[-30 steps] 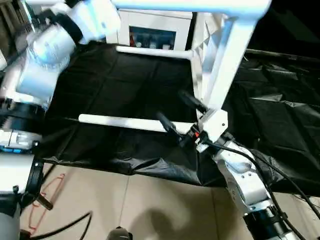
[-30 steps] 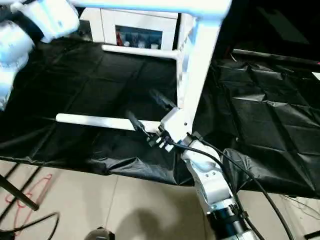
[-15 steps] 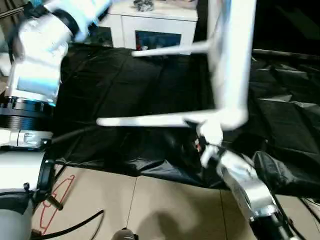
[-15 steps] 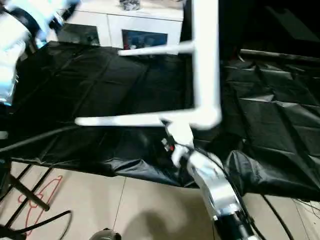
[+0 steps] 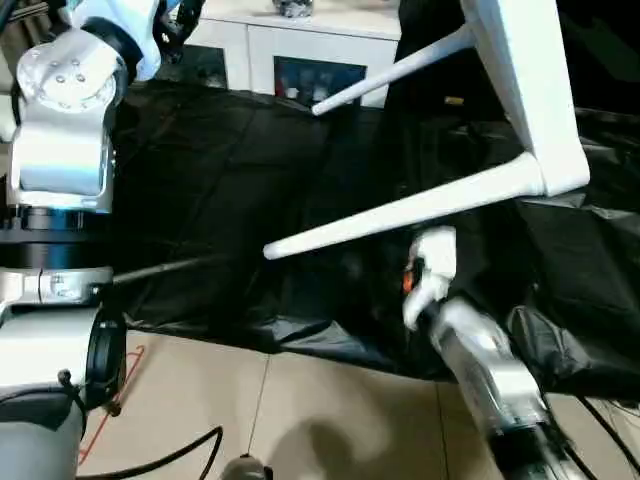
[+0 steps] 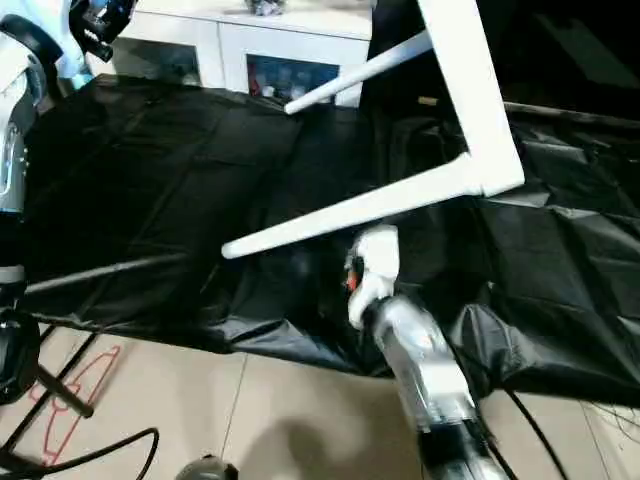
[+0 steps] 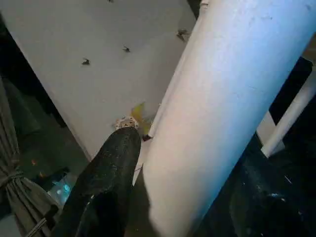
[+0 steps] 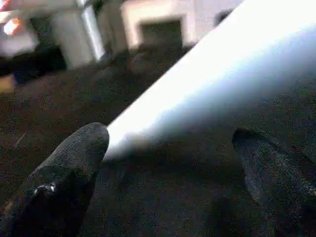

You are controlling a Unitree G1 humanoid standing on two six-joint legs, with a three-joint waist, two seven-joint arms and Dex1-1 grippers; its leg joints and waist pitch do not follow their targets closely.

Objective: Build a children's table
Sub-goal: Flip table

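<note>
A black crinkled sheet (image 5: 250, 170) covers the work surface, with pale floor tiles (image 5: 300, 410) in front of it and a white cabinet (image 5: 300, 40) with glass doors behind.

At the far left, the robot's silver left arm (image 5: 65, 130) rises to the top corner. In the left wrist view its gripper (image 7: 163, 163) has a thick white tube, one leg (image 7: 222, 108), lying against a black finger (image 7: 106, 168); the other finger is hidden, so I cannot tell whether the jaws are clenched on it.

Towards the middle, the children's table is held up off the sheet and tilted. 2 tapered legs (image 5: 400, 212) slant down to the left from the tabletop's white edge (image 5: 525, 90) at upper right, the farther leg (image 5: 390, 70) crossing in front of the cabinet.

To the right, the right arm (image 5: 480, 370) reaches up under the nearer leg. In the right wrist view, its gripper (image 8: 168, 163) has both fingers (image 8: 69, 168) spread apart, with the leg's narrow end between and beyond them.
</note>
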